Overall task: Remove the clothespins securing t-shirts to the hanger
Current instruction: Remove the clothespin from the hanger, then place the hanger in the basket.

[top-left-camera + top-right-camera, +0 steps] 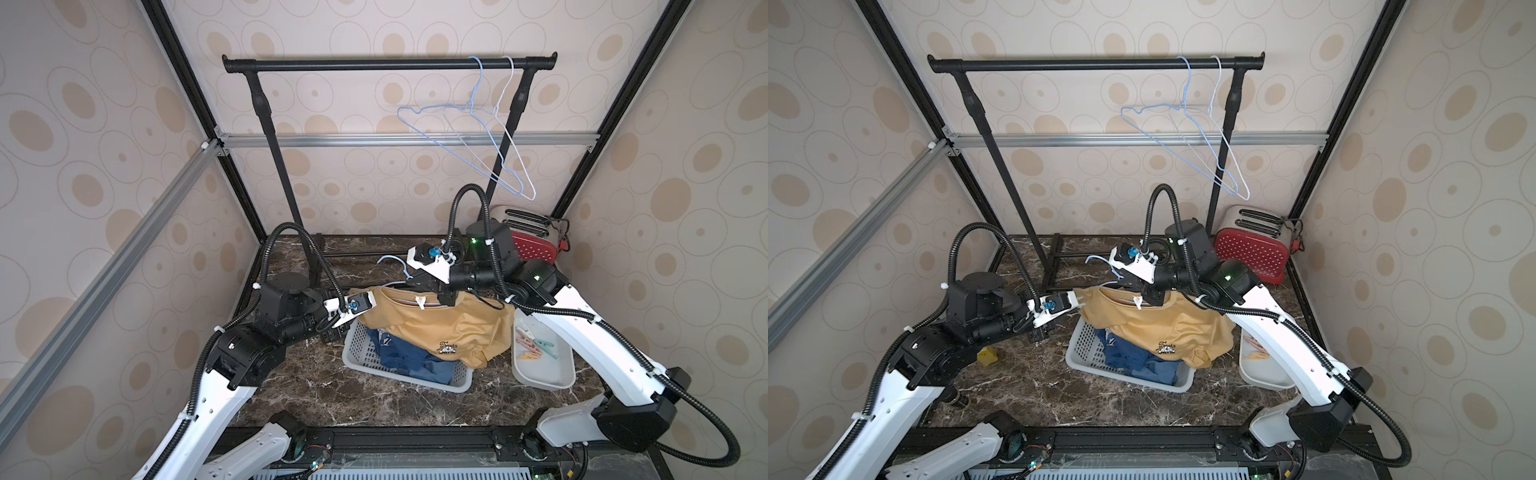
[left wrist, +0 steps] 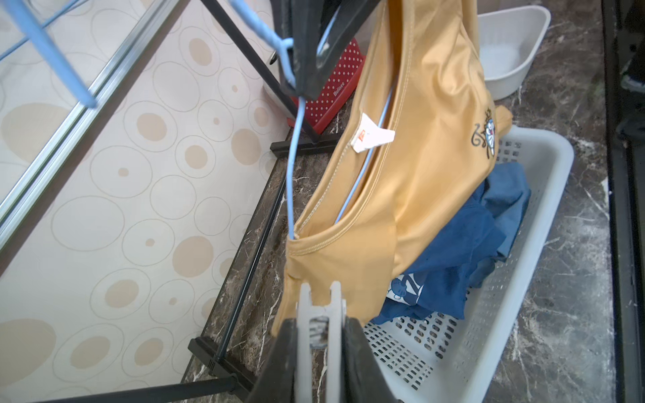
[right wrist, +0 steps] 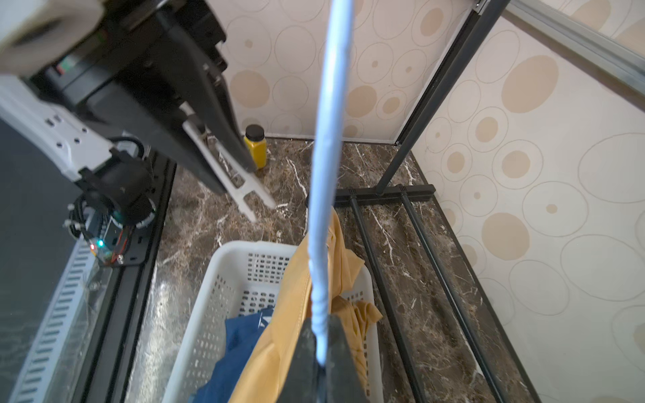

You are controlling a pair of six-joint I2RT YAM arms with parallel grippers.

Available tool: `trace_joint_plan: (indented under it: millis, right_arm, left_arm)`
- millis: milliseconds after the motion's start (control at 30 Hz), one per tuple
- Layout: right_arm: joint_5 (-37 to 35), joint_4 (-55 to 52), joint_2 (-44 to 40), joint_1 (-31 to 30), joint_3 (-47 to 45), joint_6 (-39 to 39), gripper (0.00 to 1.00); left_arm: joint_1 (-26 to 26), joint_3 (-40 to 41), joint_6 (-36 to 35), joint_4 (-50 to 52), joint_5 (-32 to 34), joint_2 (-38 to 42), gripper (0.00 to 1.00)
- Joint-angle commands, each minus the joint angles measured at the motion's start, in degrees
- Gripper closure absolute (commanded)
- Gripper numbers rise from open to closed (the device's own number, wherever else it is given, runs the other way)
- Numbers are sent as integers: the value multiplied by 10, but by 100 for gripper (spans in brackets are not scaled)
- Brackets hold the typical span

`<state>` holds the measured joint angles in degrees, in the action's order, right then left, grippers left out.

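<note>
A mustard yellow t-shirt (image 1: 449, 328) (image 2: 429, 157) hangs on a light blue hanger (image 3: 326, 139) over a white basket (image 1: 415, 384). My right gripper (image 3: 323, 349) (image 1: 446, 297) is shut on the hanger's wire near its neck. My left gripper (image 2: 321, 324) (image 3: 237, 178) is shut on a pale grey clothespin (image 2: 319, 307), squeezing it so that its tips are spread. The clothespin sits at the shirt's shoulder end, and in the right wrist view its tips look clear of the cloth. Blue t-shirts (image 1: 407, 357) lie crumpled in the basket. Several pastel clothespins (image 1: 534, 345) lie in a white tray (image 1: 540, 374).
A black clothes rack (image 1: 386, 64) stands at the back with two empty wire hangers (image 1: 478, 137) on its rail. A red toaster (image 1: 1252, 249) stands in the back right corner. A yellow bottle (image 3: 255, 144) stands on the marble table by the left arm.
</note>
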<state>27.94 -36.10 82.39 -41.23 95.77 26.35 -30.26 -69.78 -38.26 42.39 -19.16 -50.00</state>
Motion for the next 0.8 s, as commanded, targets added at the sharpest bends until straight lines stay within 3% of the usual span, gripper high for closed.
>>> trace_joint_plan:
  millis: [0, 200, 567, 767]
  right_arm:
    - [-8, 50, 20, -17, 3, -141, 100]
    - [-45, 157, 4, -20, -146, -283, 100]
    - [-67, 274, 11, -1, -316, -358, 100]
    - [-48, 286, 22, 31, -352, -353, 76]
  left_arm:
    - [5, -11, 89, -19, 4, 2, 80]
    - [4, 21, 204, -95, -42, -5, 78]
    - [4, 93, 357, -224, -64, -10, 77]
    - [4, 117, 425, -281, -71, -32, 78]
